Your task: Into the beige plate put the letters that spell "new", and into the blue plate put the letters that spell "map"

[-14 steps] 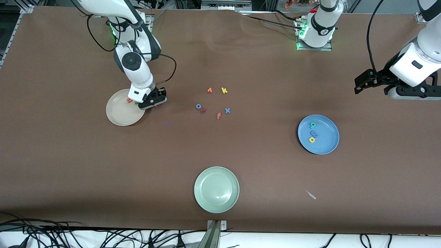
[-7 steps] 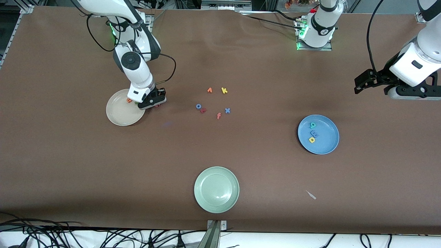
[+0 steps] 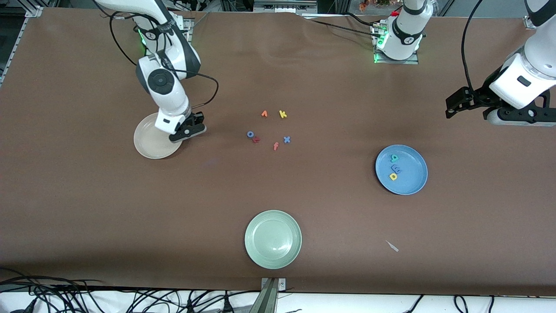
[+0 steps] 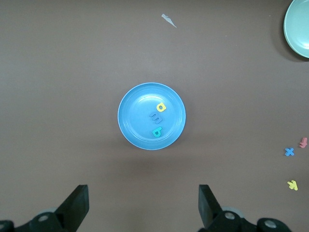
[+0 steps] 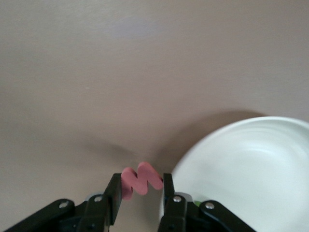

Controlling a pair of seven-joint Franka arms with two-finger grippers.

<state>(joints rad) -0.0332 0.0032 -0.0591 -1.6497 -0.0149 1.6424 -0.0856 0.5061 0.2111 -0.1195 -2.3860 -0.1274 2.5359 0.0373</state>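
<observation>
My right gripper [image 3: 187,132] is shut on the pinkish-red w [image 5: 141,180], held just above the table beside the beige plate [image 3: 150,145] at its rim toward the table's middle. In the right wrist view the w sits between the fingers [image 5: 112,198], with the plate's rim [image 5: 251,164] close beside them. The right arm hides the orange e and green n. The blue plate [image 3: 412,174] holds the teal letter [image 3: 394,158], blue m [image 3: 395,168] and yellow letter [image 3: 393,176]. My left gripper [image 4: 142,200] waits open and high over the left arm's end of the table.
Loose letters lie mid-table: orange v [image 3: 264,114], yellow k [image 3: 282,114], blue o [image 3: 250,134], a red letter [image 3: 256,139], pink f [image 3: 276,146], blue x [image 3: 286,139]. A pale green plate [image 3: 273,239] lies near the front edge, a white scrap [image 3: 392,246] beside it.
The right gripper has closed on the w and lifted, shifting toward the beige plate; its arm now covers the e and n. The left arm has not moved.
</observation>
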